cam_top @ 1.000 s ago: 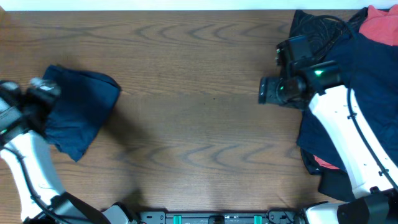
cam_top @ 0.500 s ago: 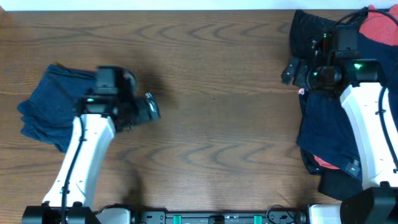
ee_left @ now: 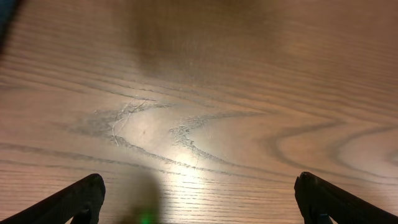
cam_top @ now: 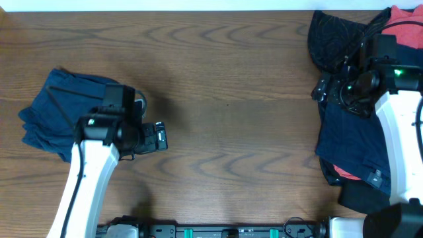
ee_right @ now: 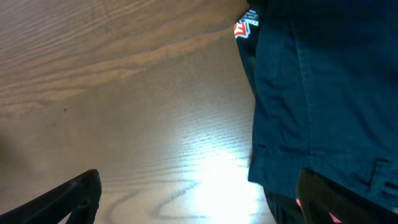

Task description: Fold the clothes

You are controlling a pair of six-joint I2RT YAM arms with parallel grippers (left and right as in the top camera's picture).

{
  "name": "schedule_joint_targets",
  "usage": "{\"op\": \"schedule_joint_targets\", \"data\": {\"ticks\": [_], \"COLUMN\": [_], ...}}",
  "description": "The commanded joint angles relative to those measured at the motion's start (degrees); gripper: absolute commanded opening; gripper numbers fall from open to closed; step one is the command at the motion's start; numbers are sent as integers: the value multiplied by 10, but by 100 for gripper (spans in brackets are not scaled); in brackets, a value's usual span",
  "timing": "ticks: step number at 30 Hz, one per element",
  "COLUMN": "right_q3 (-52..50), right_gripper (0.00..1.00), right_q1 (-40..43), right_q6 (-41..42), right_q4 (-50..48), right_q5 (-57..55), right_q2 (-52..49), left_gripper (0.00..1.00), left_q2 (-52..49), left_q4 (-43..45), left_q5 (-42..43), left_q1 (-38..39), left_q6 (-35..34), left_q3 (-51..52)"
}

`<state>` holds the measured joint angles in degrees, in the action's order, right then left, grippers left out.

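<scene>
Left end effector (cam_top: 159, 137) spread wide over brown wooden worktop (cam_top: 225, 79); right end effector (cam_top: 321, 88) likewise, edging 3 o'clock dark navy fabric clothes (cam_top: 350, 142).

Wood-grain table (ee_left: 205, 81), jaws wide apart

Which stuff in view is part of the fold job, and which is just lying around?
Job:
- folded navy garment, left side
- navy garment, right pile
- black patterned piece, right pile
- coral-red piece, right pile

Not the job:
- wooden table only
</scene>
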<state>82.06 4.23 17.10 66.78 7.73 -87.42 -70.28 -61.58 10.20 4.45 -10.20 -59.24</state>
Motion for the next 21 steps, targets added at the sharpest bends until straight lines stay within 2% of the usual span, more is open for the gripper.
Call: {"op": "schedule_joint_targets", "data": {"ticks": [1,5,8,12,14,15,21], "right_q3": [6,-20,-77,-209,-280,-312,-418], "right_gripper": [98,95,92,91,99,99,99], "right_q1": [2,2,2,-9,-20,-23,-24], "right_q6": [-15,-15,-14,1,23,27,28], "right_q4": [14,12,-30,-132,-176,-191,-196], "right_q5": [-4,-4,-9,-45,-89,-106,-112], "right_q2": [33,86,153,299,389,434,615], "left_gripper": [99,98,98,99,98,98,98], "left_q2": [48,117,185,293,341,362,403], "left_q4": [-7,-3,6,25,25,24,40], "left_q5": [-9,-9,-9,-13,-36,-47,-47], "left_q1": [0,0,0,0,0,0,0], "left_q6": [17,32,47,49,34,28,26], "left_q3": [-5,1,7,27,42,51,73]}}
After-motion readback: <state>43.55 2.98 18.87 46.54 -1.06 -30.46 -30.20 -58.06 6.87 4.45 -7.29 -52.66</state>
